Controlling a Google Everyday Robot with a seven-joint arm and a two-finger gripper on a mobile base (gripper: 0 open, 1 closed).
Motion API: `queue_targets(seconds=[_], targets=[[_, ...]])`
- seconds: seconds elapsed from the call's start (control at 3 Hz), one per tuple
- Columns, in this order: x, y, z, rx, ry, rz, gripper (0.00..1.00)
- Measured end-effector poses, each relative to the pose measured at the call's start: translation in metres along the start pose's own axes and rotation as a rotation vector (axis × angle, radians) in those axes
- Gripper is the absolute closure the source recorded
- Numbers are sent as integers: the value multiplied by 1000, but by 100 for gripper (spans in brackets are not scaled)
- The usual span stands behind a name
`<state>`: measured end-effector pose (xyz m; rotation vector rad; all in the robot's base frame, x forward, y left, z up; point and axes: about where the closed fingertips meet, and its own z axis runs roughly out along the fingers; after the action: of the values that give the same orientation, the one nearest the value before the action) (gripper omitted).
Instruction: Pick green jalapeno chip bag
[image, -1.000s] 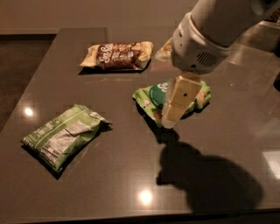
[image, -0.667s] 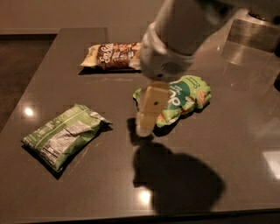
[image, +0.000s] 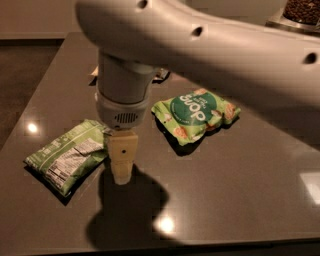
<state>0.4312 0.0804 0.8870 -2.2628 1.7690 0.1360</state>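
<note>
The green jalapeno chip bag (image: 67, 155) lies flat at the left of the dark table (image: 225, 195), back side up with its white nutrition panel showing. My gripper (image: 122, 167) hangs from the grey wrist just right of the bag's right end, fingers pointing down close to the table top, with nothing seen in it. The arm crosses the top of the view.
A brighter green bag with a dark green circle and white lettering (image: 196, 116) lies right of the gripper. A brown-and-cream snack bag (image: 161, 76) is mostly hidden behind the arm at the back. The table's left edge and front edge are near.
The arm has swung left, from over the brighter green bag to beside the light-green bag's right end, and now covers the brown bag.
</note>
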Motion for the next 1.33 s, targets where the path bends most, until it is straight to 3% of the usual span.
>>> queue_targets(seconds=[0.67,1.0,1.33], targets=[[-34,-16,51,-93,46,-36,0],[-44,-20,60,-126,45,-32,17],[-54,-24,50,-127,19,-35,41]])
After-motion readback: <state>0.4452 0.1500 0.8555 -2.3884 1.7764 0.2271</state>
